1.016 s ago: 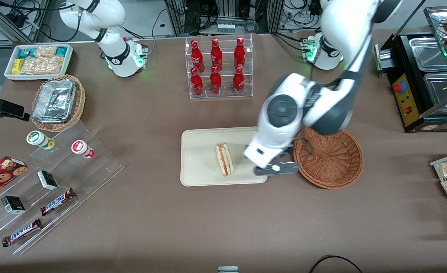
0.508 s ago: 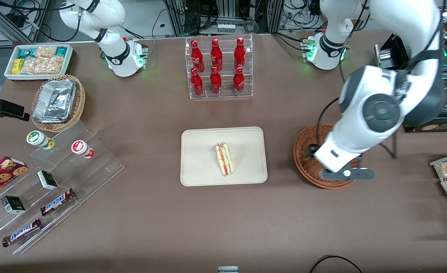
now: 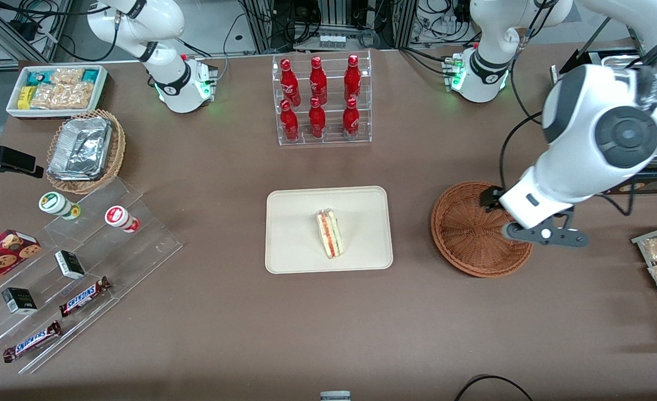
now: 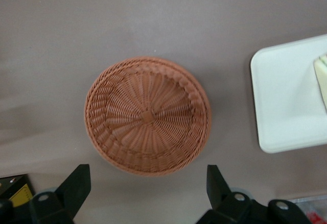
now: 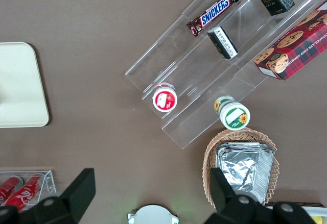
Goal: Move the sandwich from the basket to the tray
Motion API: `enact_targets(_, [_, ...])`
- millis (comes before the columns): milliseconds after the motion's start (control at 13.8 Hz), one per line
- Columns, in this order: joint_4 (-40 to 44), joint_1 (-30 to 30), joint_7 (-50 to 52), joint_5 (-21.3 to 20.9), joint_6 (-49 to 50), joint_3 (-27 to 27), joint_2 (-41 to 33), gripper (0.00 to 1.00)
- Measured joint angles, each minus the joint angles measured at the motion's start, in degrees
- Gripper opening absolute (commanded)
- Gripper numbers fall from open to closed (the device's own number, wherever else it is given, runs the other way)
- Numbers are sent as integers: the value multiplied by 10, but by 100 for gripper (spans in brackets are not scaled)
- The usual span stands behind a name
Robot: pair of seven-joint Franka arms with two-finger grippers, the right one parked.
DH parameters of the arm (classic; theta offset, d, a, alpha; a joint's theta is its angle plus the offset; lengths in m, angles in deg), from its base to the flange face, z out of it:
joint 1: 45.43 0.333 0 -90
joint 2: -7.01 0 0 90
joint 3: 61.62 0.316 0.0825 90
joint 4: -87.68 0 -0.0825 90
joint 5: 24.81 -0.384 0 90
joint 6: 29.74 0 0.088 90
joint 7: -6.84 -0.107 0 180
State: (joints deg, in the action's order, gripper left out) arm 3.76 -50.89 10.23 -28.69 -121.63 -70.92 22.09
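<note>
Tray [image 3: 295, 234]: cream rectangle, landmark; in the wrist view cut off at the frame edge [image 4: 286, 101].
Basket [image 3: 467, 234]: reddish-brown wicker, beside the tray toward the working arm's end of the table, not touching it; holds nothing; one rim portion hidden by the arm in the front view.
Gripper [image 3: 545, 235]: well above the table, over the basket rim farthest from the tray; fingers [image 4: 76, 183] spread wide, holding nothing.
Sandwich [image 3: 329, 233]: on the tray, near its middle; only a sliver visible from the wrist [image 4: 322, 78].
</note>
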Motion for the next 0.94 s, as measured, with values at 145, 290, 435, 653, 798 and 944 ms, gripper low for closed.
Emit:
enact_targets(145, [0, 27, -39, 15, 24, 0, -14, 100])
enact_targets(290, [0, 57, -79, 30, 55, 0, -33, 100])
enact_targets(435, [-1, 83, -101, 33, 70, -1, -58, 100])
enact_targets(653, [-12, 102, -107, 33, 76, -1, -100, 100])
enact_targets(798, [-21, 109, -107, 32, 77, 0, -120, 100])
enact_targets(944, [-27, 118, -107, 32, 77, 0, -127, 100])
